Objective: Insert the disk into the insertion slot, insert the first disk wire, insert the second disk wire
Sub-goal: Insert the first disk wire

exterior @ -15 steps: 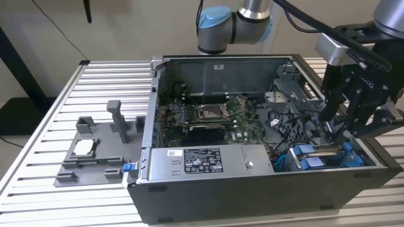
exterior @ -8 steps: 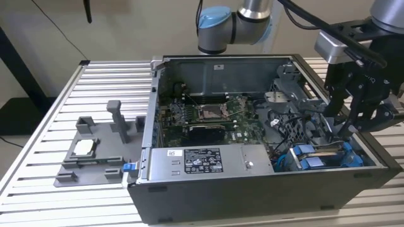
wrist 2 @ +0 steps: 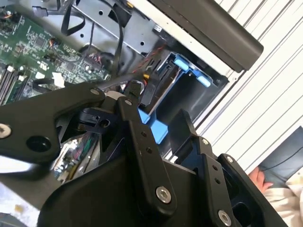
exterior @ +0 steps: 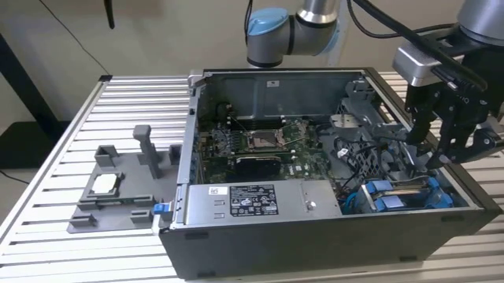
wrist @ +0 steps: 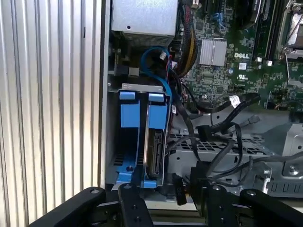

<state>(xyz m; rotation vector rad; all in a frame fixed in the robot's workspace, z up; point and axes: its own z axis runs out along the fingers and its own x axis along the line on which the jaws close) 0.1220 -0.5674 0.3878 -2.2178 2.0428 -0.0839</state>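
The disk [wrist: 154, 153] sits edge-on in the insertion slot [wrist: 140, 88] of the drive cage, in the computer case's corner near the power supply [exterior: 252, 200], with its connector strip bare and no wire plugged in that I can see. The end effector [exterior: 426, 152] hangs just above it, open and gripping nothing (judging from the exterior view). The strip's long axis runs from the end effector toward the power supply, and loose black cables [wrist: 213, 127] lie just beside it
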